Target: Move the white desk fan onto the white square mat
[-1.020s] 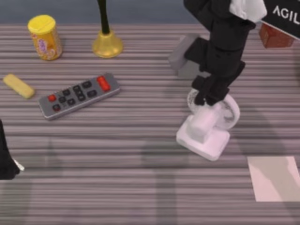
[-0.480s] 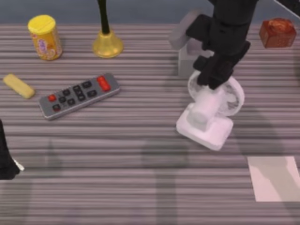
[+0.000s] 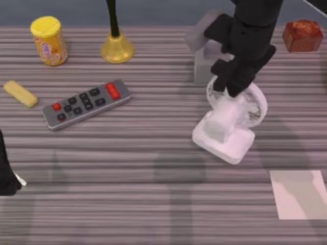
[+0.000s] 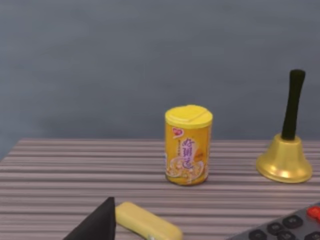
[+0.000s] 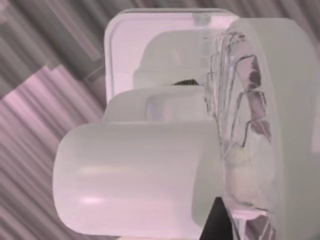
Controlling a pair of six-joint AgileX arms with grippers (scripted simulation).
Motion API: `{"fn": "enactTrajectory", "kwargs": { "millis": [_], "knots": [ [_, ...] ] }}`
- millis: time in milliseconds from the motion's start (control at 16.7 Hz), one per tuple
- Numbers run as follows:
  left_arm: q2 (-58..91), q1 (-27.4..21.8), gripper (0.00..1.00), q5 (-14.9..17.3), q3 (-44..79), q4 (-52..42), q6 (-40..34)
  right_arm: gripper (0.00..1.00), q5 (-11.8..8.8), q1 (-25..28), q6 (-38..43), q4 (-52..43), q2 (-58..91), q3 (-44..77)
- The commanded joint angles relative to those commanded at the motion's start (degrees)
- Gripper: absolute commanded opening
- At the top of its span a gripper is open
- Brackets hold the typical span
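Note:
The white desk fan (image 3: 225, 135) is right of the table's middle, round grille toward the right. My right gripper (image 3: 231, 92) comes down from above and is shut on the fan's motor housing, just behind the grille. In the right wrist view the fan (image 5: 135, 175) fills the picture, and one dark fingertip (image 5: 216, 222) shows between housing and grille; the other finger is hidden. The white square mat (image 3: 299, 194) lies flat at the front right, apart from the fan. My left gripper (image 3: 6, 176) is parked at the table's left edge.
A pale grey hollow cube (image 3: 202, 66) stands right behind the fan, under the right arm. A red block (image 3: 302, 35) is at the back right. On the left are a grey remote (image 3: 86, 104), a gold bell (image 3: 117, 48), a yellow can (image 3: 48, 41) and a yellow bar (image 3: 20, 94).
The right arm has drawn up and back, and the fan has shifted with it a little toward the table's far side. Over the last half second almost nothing moved. The left arm stayed put.

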Motion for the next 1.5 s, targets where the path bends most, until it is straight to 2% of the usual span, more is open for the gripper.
{"fn": "enactTrajectory", "kwargs": {
  "millis": [180, 360, 900, 1140, 1320, 1500],
  "knots": [
    [0.0, 0.0, 1.0, 0.0, 0.0, 0.0, 0.0, 0.0, -0.12, -0.55, 8.99, 0.88, -3.34, -2.97],
    [0.0, 0.0, 1.0, 0.0, 0.0, 0.0, 0.0, 0.0, -0.23, -1.55, 23.35, 2.37, -8.44, -7.43],
    [0.0, 0.0, 1.0, 0.0, 0.0, 0.0, 0.0, 0.0, -0.2, -6.02, 84.3, 7.73, -27.71, -26.9],
    [0.0, 0.0, 1.0, 0.0, 0.0, 0.0, 0.0, 0.0, 0.12, -8.15, 108.06, 9.04, -34.87, -37.44],
    [0.0, 0.0, 1.0, 0.0, 0.0, 0.0, 0.0, 0.0, 0.44, -9.48, 120.97, 9.28, -38.58, -44.51],
    [0.0, 0.0, 1.0, 0.0, 0.0, 0.0, 0.0, 0.0, 0.72, -10.39, 129.09, 9.25, -40.88, -49.71]
  ]
}}
